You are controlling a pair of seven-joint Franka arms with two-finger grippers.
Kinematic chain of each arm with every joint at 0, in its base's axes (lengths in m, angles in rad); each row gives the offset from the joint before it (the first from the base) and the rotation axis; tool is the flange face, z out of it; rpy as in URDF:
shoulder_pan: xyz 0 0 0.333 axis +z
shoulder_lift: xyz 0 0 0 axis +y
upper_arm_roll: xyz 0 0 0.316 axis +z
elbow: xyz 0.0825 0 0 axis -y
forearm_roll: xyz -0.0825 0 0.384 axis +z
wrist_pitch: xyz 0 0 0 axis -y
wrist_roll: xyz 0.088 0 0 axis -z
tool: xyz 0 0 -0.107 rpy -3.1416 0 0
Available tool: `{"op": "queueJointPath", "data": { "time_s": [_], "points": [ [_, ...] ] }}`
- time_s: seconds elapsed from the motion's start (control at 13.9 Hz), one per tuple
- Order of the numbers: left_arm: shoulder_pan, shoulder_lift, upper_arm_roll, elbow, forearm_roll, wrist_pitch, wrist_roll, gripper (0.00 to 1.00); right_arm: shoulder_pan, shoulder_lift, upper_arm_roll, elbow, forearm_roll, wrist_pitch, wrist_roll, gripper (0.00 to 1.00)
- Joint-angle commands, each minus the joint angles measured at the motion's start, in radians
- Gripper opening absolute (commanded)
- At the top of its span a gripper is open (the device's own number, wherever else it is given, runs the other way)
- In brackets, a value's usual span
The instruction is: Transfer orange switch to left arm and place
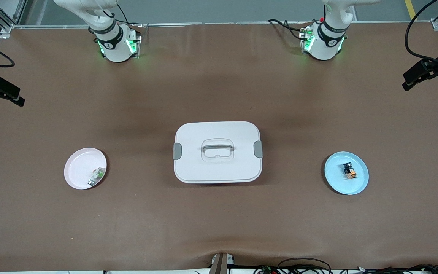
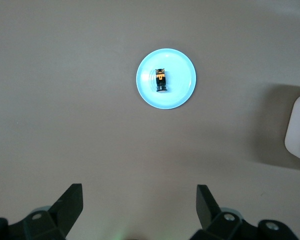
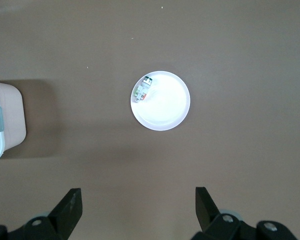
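we see the orange switch (image 1: 347,170) lying on the blue plate (image 1: 360,185) toward the left arm's end of the bench (image 1: 219,220), with the box (image 1: 217,152) between it and the pink plate (image 1: 75,176). the left gripper (image 2: 140,206) hangs high over the blue plate, the right gripper (image 3: 139,207) over the pink one, both with fingers wide apart and empty. we judge the switch so tiny that an off-centre pinch could flick it away, and a low carry could clip the box

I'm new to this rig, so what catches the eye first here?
The white box mid-table stands out. The orange switch lies on a blue plate toward the left arm's end, and a green-and-white component lies on a pink plate toward the right arm's end.
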Motion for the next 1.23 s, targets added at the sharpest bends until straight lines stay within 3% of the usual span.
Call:
{"op": "queueJointPath", "data": {
  "time_s": [0.0,1.15],
  "points": [
    [-0.006,-0.015,0.005,-0.005,-0.04,-0.007,0.02,1.0,-0.017,-0.087,0.013,-0.103,-0.018,0.054,0.002,1.0],
    [-0.027,-0.004,-0.012,0.002,-0.04,-0.058,0.063,1.0,-0.017,-0.086,0.012,-0.086,-0.018,0.023,0.002,1.0]
  ]
}}
